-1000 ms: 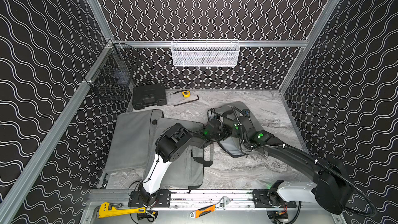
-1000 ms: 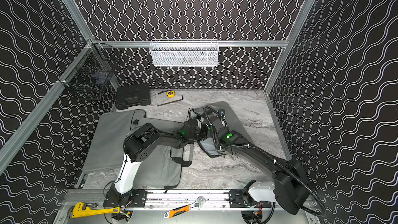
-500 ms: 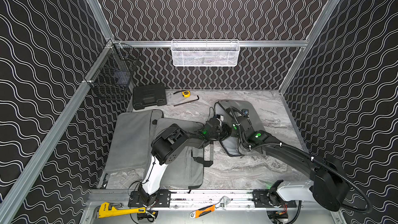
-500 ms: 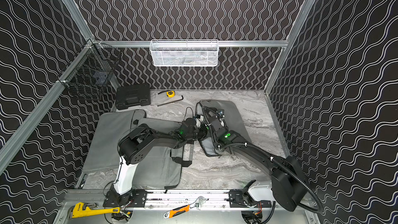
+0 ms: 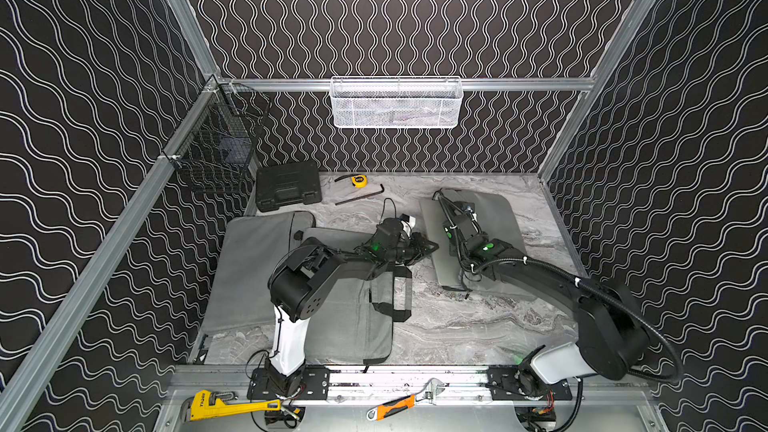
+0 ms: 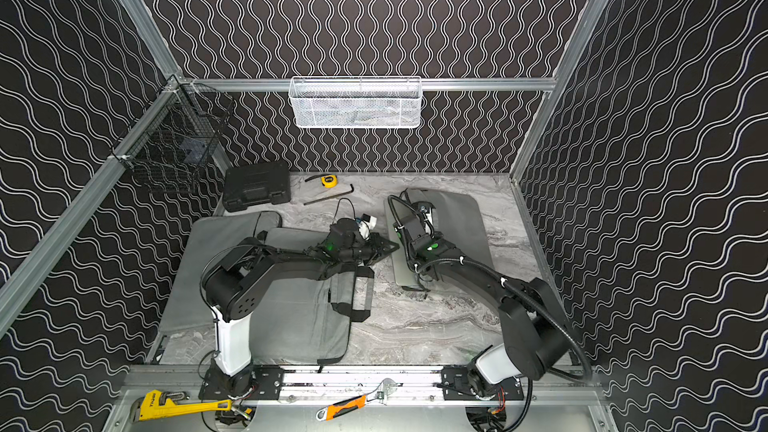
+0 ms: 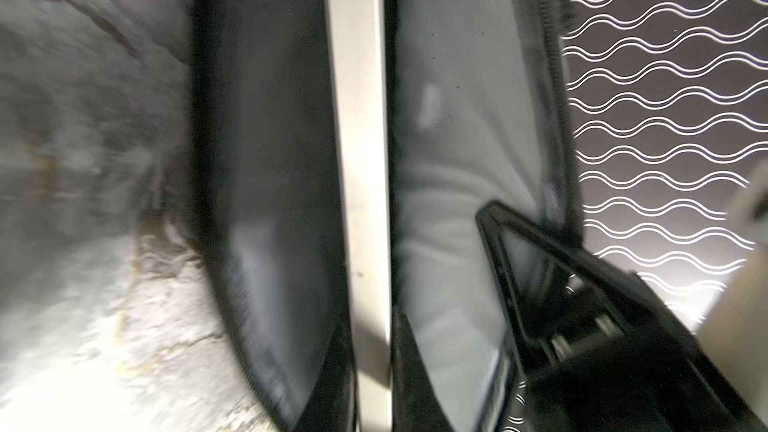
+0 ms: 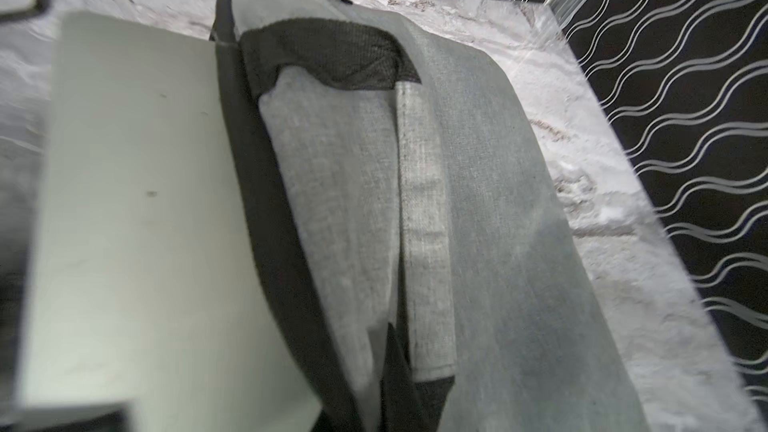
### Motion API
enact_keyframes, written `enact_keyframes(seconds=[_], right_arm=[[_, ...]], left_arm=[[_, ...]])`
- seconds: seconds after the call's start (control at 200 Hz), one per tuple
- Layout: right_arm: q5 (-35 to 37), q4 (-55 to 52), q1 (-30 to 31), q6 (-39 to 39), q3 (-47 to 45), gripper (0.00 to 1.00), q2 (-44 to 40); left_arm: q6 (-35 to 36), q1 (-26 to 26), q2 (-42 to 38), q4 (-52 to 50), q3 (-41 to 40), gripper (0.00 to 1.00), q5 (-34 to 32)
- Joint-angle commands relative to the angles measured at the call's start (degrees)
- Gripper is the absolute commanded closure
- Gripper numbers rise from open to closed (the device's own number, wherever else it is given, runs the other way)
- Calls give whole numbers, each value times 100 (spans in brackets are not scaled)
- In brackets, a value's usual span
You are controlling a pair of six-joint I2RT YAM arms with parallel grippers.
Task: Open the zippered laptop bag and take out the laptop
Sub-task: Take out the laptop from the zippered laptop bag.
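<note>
With the left gripper (image 5: 432, 247) pinching only the thin edge of the laptop (image 5: 445, 270) in narrow jaws, a sideways pull is likely risking a slip or twist. The bag (image 5: 494, 218) could drag along too, since the right gripper (image 5: 459, 218) is sitting closed by its flap, its hold hidden. The laptop is lying half out of the bag at the table's (image 5: 457, 326) right rear, long axis running front to back, bare long edge facing the left arm.
</note>
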Motion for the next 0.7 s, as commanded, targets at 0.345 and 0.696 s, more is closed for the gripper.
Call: enact_keyframes(seconds=[0.345, 0.696], right_arm=[[-358, 557, -495, -2219, 210, 98, 553], [-752, 924, -1131, -2883, 364, 100, 994]], left_arm=[[82, 453, 161, 1462, -212, 100, 853], [29, 792, 125, 1741, -383, 100, 1224]])
